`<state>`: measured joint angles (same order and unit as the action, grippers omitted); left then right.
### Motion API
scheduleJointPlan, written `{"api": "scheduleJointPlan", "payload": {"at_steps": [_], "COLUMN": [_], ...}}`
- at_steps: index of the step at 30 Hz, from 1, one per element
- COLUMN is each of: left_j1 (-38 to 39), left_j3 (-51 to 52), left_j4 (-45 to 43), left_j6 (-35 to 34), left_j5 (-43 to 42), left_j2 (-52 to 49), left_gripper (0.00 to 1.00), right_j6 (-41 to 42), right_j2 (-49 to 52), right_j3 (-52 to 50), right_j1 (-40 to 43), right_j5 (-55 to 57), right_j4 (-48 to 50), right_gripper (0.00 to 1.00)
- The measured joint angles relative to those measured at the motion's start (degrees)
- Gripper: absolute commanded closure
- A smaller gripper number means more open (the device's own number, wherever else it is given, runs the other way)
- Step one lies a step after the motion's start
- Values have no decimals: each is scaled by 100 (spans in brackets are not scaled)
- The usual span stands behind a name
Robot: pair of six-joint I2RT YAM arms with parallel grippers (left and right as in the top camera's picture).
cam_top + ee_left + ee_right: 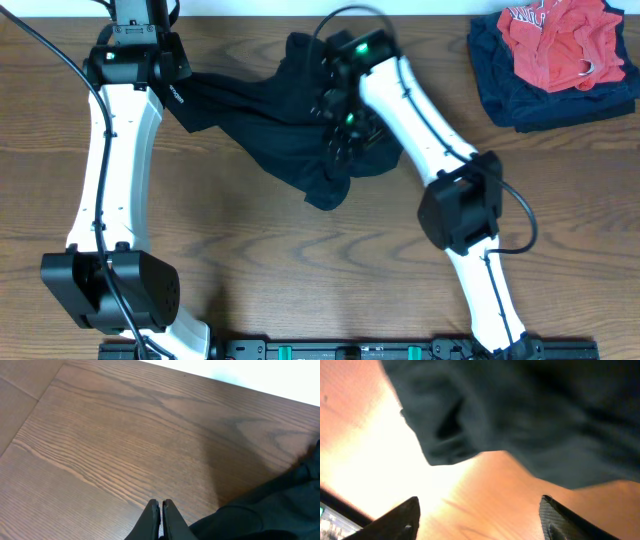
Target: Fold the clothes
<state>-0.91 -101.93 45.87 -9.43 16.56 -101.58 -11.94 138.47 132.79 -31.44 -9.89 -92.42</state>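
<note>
A wooden tabletop (300,260) carries the black clothes (265,135), bunched against the middle of its far edge. At the far right corner, a navy garment (495,95) lies under a red one (560,45). The right gripper (479,502) hovers at the fabric, spread wide and empty. The left gripper (160,505) is clenched beside the clothes' left end; whether it pinches cloth cannot be told.

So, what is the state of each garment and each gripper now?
black garment: unfolded, crumpled, one end drawn toward the left gripper.
left gripper: shut.
right gripper: open, over the black garment.
red garment: crumpled, on the navy garment.
navy garment: folded.
</note>
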Motion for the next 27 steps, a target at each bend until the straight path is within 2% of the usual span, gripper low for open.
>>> {"api": "scheduleJointPlan", "payload": {"at_steps": [3,9,19,22,25,27], "left_j1": [0,0,0,0,0,0], "left_j3": [0,0,0,0,0,0], "left_j4": [-9,-7,20,26,57,63], "left_j6": [0,0,0,-2,-2,-2], "left_j5": [0,-9,-9,-9,-9,-9], "left_j2": [0,0,0,0,0,0], "left_gripper": [94,94,94,94,94,94], "right_j6": [2,251,1440,1775,2013,2153], "right_j2": [0,2,-33,-103,-170,-173], "right_j3": [-428,-1093,-1880,-2055,-2159,-2164], "right_j1": [-249,-728,-1156,-1154,-1154,-1154], "right_j5": [-66,-52,876,1126,1220,1292], "right_j4": [151,1069,2306,2562,2699,2715], "right_gripper": [30,31,36,45,66,70]}}
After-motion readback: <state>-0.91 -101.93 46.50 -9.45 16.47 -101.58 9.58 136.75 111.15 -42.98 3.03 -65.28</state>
